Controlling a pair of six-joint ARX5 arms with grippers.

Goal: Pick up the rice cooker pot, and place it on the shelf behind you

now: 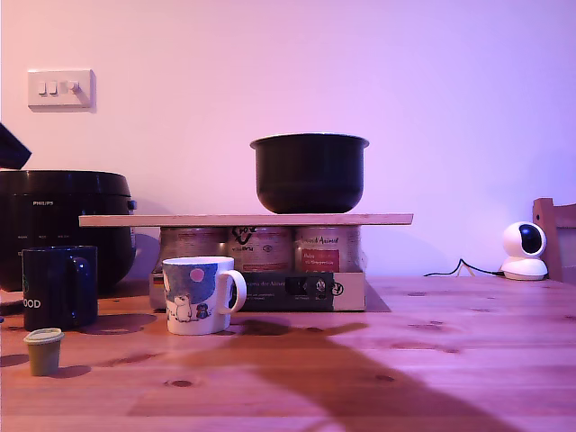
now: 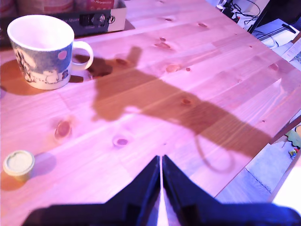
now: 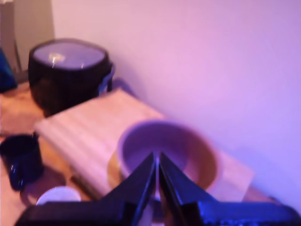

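The rice cooker pot [image 1: 310, 173] is sitting upright on the shelf [image 1: 245, 219], a light board resting across a row of cans in a carton on the tabletop [image 1: 432, 360]. In the second wrist view the second pincer [image 3: 156, 157] is being held above the pot's open mouth with its fingers pressed together, gripping nothing; the first pincer [image 2: 161, 161] is likewise closed and empty, above bare tabletop near the white mug [image 2: 43, 51]. Neither arm is being shown in the exterior view. The placing is judged to be done, so the remaining retreat is best made straight up and away, with the rim left untouched and the board, which seems only to be propped, left unjogged. "PHILIPS" is being read on the glossy black cooker body [image 1: 63, 220], and the letters "OOD" on the dark blue mug [image 1: 58, 286]; the can labels and the carton's print are too small to be read
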